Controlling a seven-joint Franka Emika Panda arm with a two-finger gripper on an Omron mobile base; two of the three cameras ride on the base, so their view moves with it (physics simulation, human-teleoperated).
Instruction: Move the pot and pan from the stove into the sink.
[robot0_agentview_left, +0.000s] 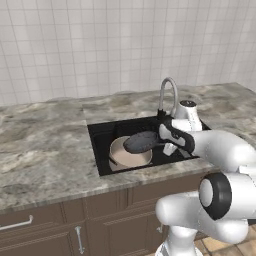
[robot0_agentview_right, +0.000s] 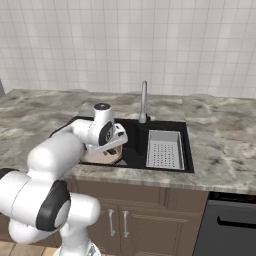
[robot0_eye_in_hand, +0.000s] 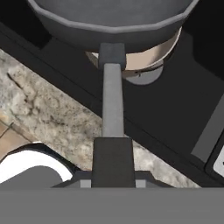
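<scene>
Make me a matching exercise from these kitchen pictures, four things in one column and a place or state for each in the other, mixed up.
Things:
1. pan
2. pot
3. drainer tray
4. faucet

Places or states:
A. stands behind the sink
B. sits in the basin's left part
C. held by its handle in the claw, above the pot
D. lies in the basin's right part

Pairs: 1-C, 2-B, 3-D, 4-A

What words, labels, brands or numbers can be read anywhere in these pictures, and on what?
None: no readable text on the pan, pot, sink, faucet, drainer tray, counter, wall tiles or cabinets.
</scene>
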